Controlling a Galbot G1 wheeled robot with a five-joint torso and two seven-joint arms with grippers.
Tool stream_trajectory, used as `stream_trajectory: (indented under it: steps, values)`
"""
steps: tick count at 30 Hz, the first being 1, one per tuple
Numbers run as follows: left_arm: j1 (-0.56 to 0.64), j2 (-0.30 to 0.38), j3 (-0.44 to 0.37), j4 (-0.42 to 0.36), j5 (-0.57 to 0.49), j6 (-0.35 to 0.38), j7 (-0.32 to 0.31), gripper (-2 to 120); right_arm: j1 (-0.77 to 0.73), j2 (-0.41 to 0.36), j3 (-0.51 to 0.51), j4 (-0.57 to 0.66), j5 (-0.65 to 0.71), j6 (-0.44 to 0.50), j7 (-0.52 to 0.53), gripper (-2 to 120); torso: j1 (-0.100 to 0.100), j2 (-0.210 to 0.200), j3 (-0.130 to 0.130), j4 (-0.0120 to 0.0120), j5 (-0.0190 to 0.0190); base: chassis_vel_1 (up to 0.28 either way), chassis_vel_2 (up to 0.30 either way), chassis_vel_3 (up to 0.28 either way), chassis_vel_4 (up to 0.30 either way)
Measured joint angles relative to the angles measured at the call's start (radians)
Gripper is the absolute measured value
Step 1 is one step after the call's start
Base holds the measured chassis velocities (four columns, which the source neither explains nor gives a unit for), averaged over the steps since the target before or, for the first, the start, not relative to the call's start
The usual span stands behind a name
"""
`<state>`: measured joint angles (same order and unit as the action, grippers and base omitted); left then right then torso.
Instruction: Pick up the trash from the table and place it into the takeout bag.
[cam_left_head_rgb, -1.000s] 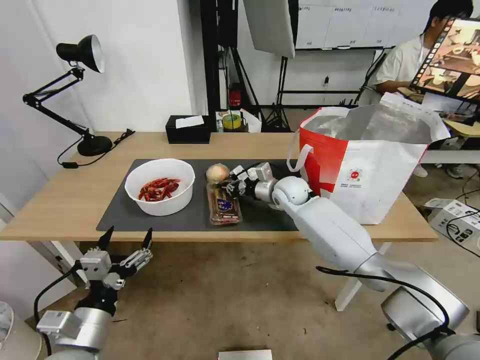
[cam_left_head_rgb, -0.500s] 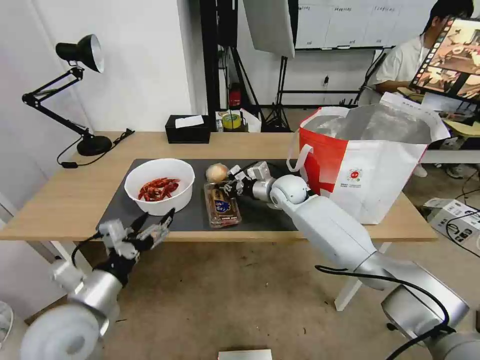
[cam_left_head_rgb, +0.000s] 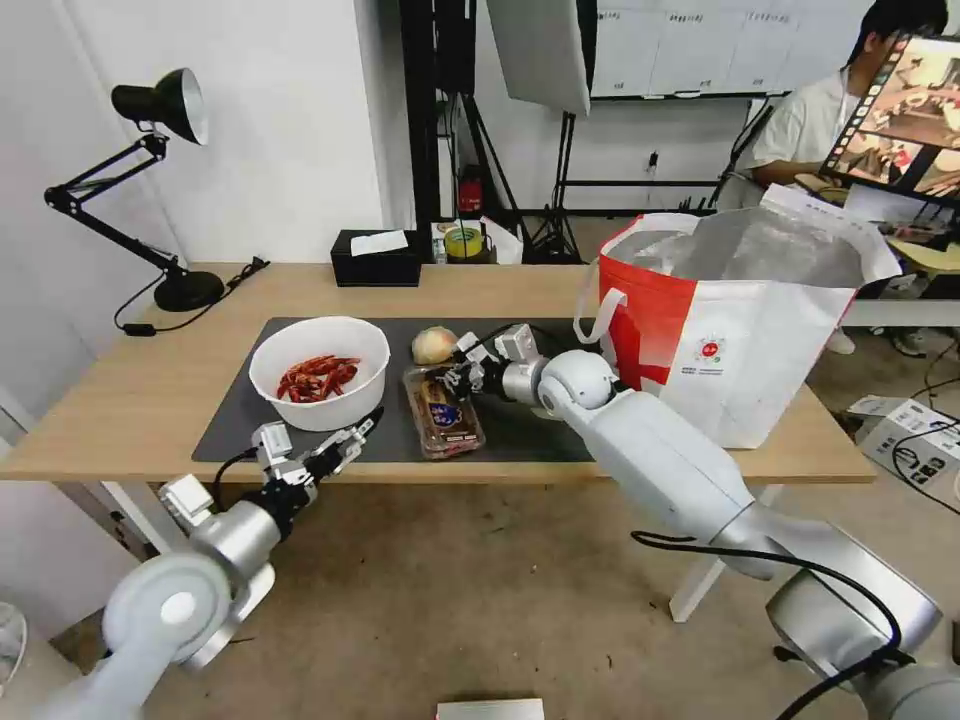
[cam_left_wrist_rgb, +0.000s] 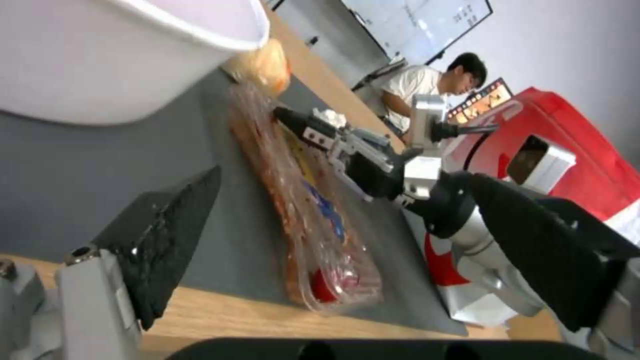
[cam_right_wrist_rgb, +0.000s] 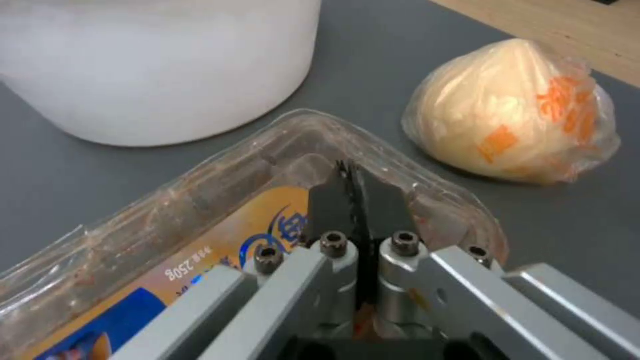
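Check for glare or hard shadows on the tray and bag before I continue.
Head view: the takeout bag has a brightly shining foil lining; the white bowl casts only a soft shadow on the grey mat, near the open left gripper. Right wrist view: faint highlights on the clear plastic tray, label readable beside the shut right gripper. Left wrist view: its film glints mildly.

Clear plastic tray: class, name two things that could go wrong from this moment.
The right gripper pinches only the thin rim of the clear plastic tray, so the tray may slip or tip and spill food bits. The wrapped ball lies beside that corner and could be knocked. The open left gripper hovers near the white bowl.
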<state>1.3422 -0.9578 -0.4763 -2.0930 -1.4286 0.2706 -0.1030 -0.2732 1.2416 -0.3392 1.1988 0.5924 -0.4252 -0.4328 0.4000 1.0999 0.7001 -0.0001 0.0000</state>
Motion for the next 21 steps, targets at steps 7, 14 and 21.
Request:
stream_trajectory:
  steps: [7, 14, 21]
  values:
    - [-0.048, -0.009, 0.037, 0.03, 0.002, -0.002, -0.016, 100, -0.001, -0.007, 0.001, 0.01, 0.001, -0.004, 0.001, 0, 0.0, 0.0, 0.0, 0.0001, 0.0, 0.0, 0.0, 0.0, 0.0]
    - [-0.076, -0.009, 0.067, 0.048, 0.004, -0.003, -0.022, 100, 0.0, -0.009, 0.005, 0.01, 0.001, -0.005, 0.001, 0, 0.0, 0.0, 0.0, 0.0001, 0.0, 0.0, 0.0, 0.0, 0.0]
    - [-0.098, -0.014, 0.105, 0.062, 0.007, -0.001, -0.027, 100, 0.0, -0.016, 0.007, 0.021, 0.007, -0.005, 0.001, 0, 0.0, 0.0, 0.0, 0.0001, 0.0, 0.0, 0.0, 0.0, 0.0]
